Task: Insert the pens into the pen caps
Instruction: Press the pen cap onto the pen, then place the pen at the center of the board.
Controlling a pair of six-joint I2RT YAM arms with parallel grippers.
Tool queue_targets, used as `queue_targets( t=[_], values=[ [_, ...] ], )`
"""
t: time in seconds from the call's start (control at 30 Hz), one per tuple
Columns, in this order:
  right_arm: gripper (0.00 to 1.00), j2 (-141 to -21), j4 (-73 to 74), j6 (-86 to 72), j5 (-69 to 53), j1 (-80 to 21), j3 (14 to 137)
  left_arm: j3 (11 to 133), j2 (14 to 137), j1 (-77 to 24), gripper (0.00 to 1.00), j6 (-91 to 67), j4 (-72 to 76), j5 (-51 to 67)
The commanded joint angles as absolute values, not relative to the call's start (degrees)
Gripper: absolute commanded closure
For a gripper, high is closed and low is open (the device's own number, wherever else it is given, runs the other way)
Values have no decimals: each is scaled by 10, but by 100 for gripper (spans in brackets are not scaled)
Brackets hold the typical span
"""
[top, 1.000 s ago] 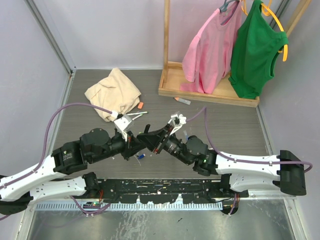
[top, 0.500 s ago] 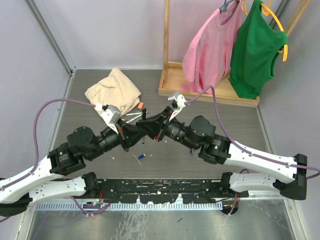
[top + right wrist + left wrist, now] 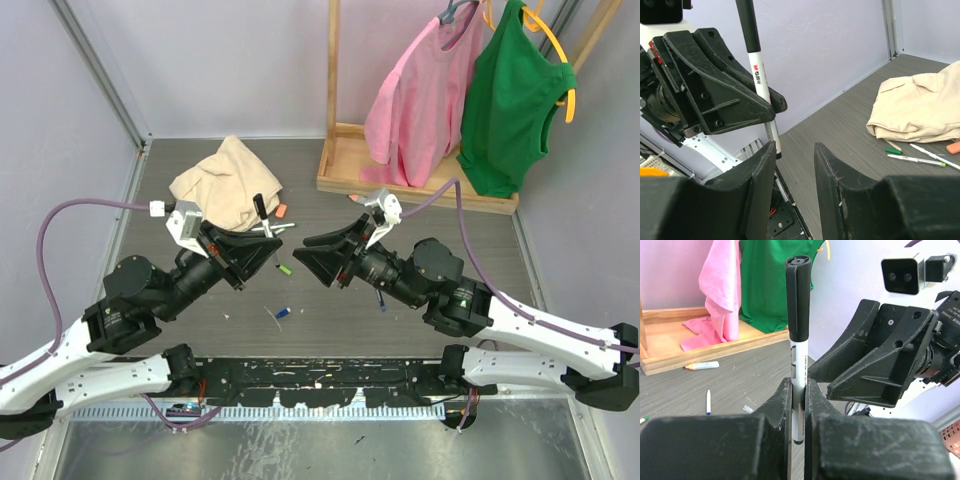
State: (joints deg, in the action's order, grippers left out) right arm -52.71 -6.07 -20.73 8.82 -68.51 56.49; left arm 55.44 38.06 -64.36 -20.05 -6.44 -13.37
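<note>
left end effector (image 3: 798, 390): clenched low on pen (image 3: 798, 362), black cap (image 3: 798, 295) above jaws | right end effector (image 3: 794, 147): released, empty, facing it | pen likely light, stiff, slick; grip mid-barrel

Tally, kind by kind.
Five pens: one black-capped pen (image 3: 798, 340), two white pens (image 3: 915, 160) (image 3: 936, 156), one orange-tipped pen (image 3: 365, 201), one blue-tipped pen (image 3: 708, 401). Three loose caps: one orange cap (image 3: 281, 211), one green cap (image 3: 892, 150), one blue cap. One pink top (image 3: 415, 100), one green top (image 3: 510, 100), one beige cloth (image 3: 225, 185), one wooden rack (image 3: 332, 80), two arms (image 3: 120, 320) (image 3: 500, 310).
</note>
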Motion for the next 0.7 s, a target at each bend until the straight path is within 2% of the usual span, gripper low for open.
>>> queue_targets(
  t=[0.0,0.27,0.67],
  values=[
    [57,-508,-79,-189,100,-686,566,579,380,-640,100,-198,-17,-133],
    [54,-492,-144,-165,59,-686,560,586,406,-640,100,-199,-34,-75],
    [51,-499,-140,-151,56,-687,570,594,439,-640,100,-202,-25,-11]
  ],
)
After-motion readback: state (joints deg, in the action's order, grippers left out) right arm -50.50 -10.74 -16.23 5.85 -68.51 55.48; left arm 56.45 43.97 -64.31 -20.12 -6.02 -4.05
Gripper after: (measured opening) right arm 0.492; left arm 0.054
